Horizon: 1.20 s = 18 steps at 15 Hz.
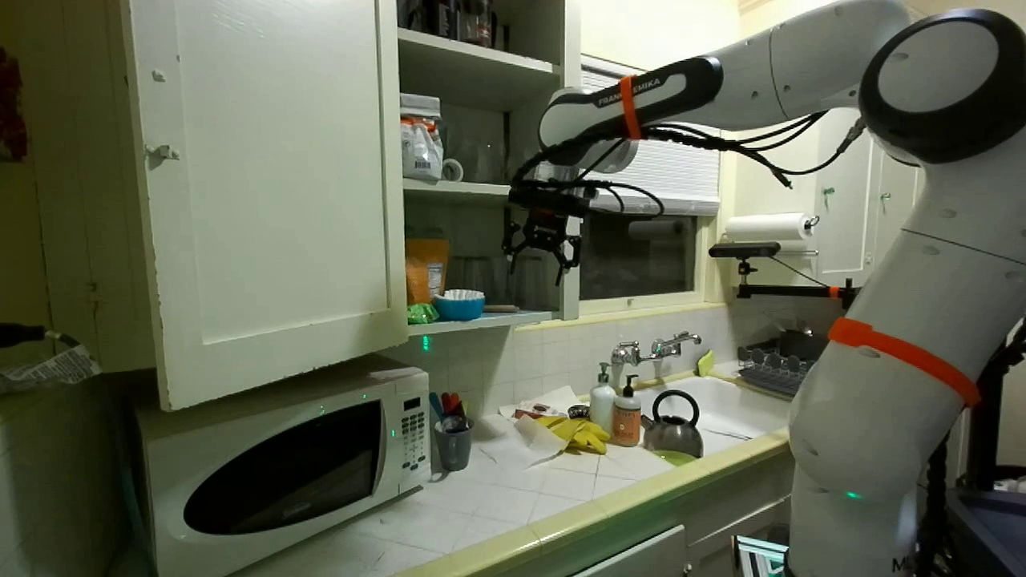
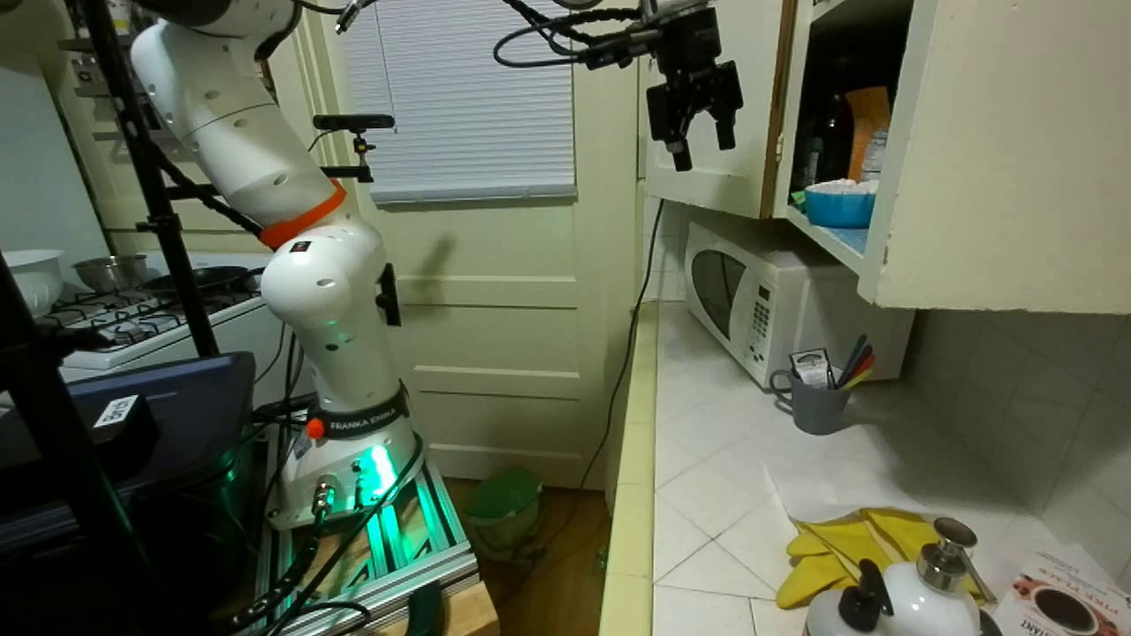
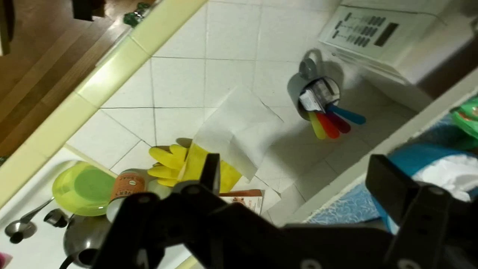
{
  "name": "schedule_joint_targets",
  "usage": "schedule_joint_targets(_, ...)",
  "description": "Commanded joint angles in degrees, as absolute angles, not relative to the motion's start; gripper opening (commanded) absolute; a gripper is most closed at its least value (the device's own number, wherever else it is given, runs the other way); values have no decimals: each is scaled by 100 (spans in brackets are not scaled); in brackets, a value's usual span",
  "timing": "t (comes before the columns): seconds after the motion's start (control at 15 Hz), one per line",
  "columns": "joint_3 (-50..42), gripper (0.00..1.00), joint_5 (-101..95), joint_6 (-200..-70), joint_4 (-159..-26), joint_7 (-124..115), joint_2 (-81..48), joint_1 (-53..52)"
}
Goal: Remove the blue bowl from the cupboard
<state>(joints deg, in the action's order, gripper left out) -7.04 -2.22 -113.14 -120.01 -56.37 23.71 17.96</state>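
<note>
The blue bowl (image 1: 459, 308) sits upright on the lowest shelf of the cupboard (image 1: 272, 192), near the shelf's front edge. White paper-like material shows inside it. The bowl also shows in an exterior view (image 2: 839, 209) and at the right of the wrist view (image 3: 418, 155), partly hidden behind a finger. The white cupboard door stands wide open. My gripper (image 1: 535, 268) is open and empty, in front of the shelves and above the bowl's level. It points down in an exterior view (image 2: 704, 152). In the wrist view the gripper's fingers (image 3: 295, 164) are wide apart, with nothing between them.
An orange bag (image 1: 426, 268) and a green packet (image 1: 422, 313) stand by the bowl. The shelf above holds a white bag (image 1: 422, 144). Below are the microwave (image 1: 304, 465), a grey mug (image 1: 454, 445), yellow gloves (image 1: 575, 433), soap bottles (image 1: 626, 417) and a kettle (image 1: 673, 437).
</note>
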Motion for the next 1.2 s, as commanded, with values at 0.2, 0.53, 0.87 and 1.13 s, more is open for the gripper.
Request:
schedule_joint_targets(0.2, -737, 100, -291, -13481, -11912, -6772, 1816, 1960)
schedule_joint_targets(0.53, -761, 100, -368, -13734, -11936, -6827, 1786, 1929)
schedule_joint_targets(0.87, -718, 100, -229, -15020, -12153, -7262, 1394, 1928)
schedule_joint_targets(1.13, -702, 100, -252, -15534, -12198, -7406, 957, 1855)
